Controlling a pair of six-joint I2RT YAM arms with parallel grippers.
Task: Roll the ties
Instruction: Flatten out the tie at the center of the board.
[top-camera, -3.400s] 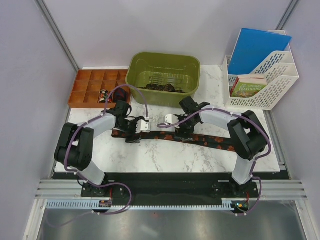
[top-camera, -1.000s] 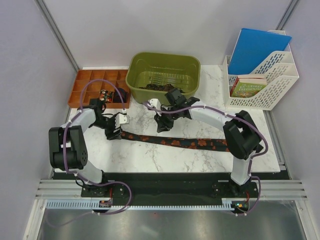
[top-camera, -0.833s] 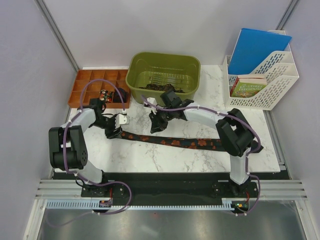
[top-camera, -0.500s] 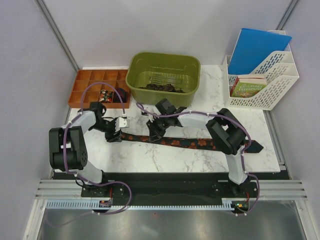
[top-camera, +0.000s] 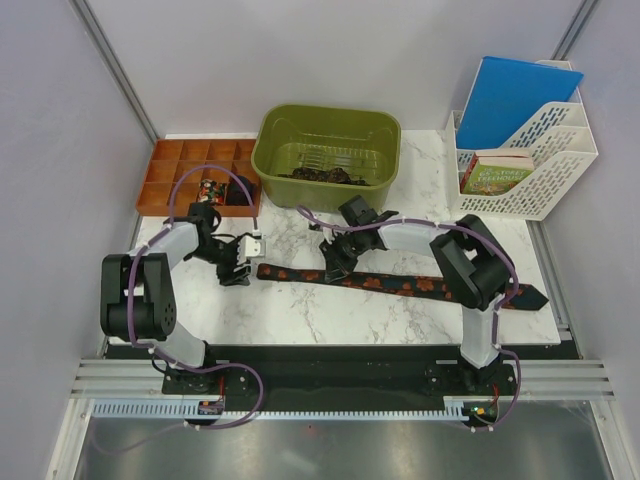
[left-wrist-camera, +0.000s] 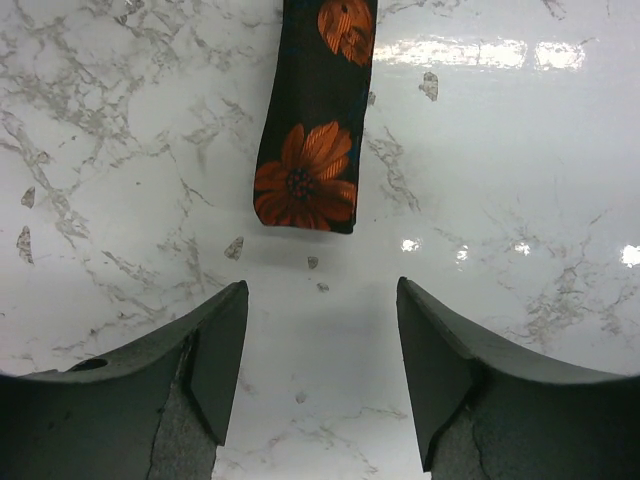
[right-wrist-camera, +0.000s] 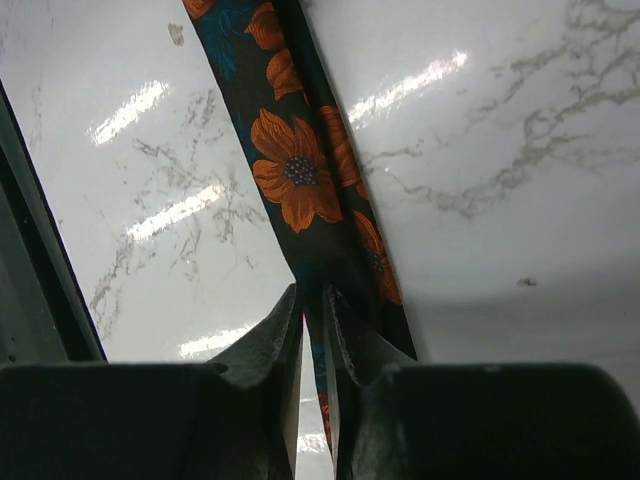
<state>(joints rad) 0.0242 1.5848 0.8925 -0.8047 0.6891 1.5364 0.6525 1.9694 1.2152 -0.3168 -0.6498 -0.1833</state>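
right end effector (right-wrist-camera: 312, 296) pinching tie (right-wrist-camera: 290, 165) (arm reaching left), left end effector (left-wrist-camera: 320, 300) spread

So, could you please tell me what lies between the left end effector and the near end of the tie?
Only bare marble table: in the left wrist view the tie ends short of the open left end effector, with nothing between them.

I am holding the left arm (top-camera: 172, 242) folded at the centre left of the overhead frame, elbow bent sharply and wrist tipping downward, the left jaws standing wide apart with nothing between them. I am stretching the right arm (top-camera: 408, 235) leftward to mid-frame, the right jaws pinching the tie (right-wrist-camera: 300, 190).
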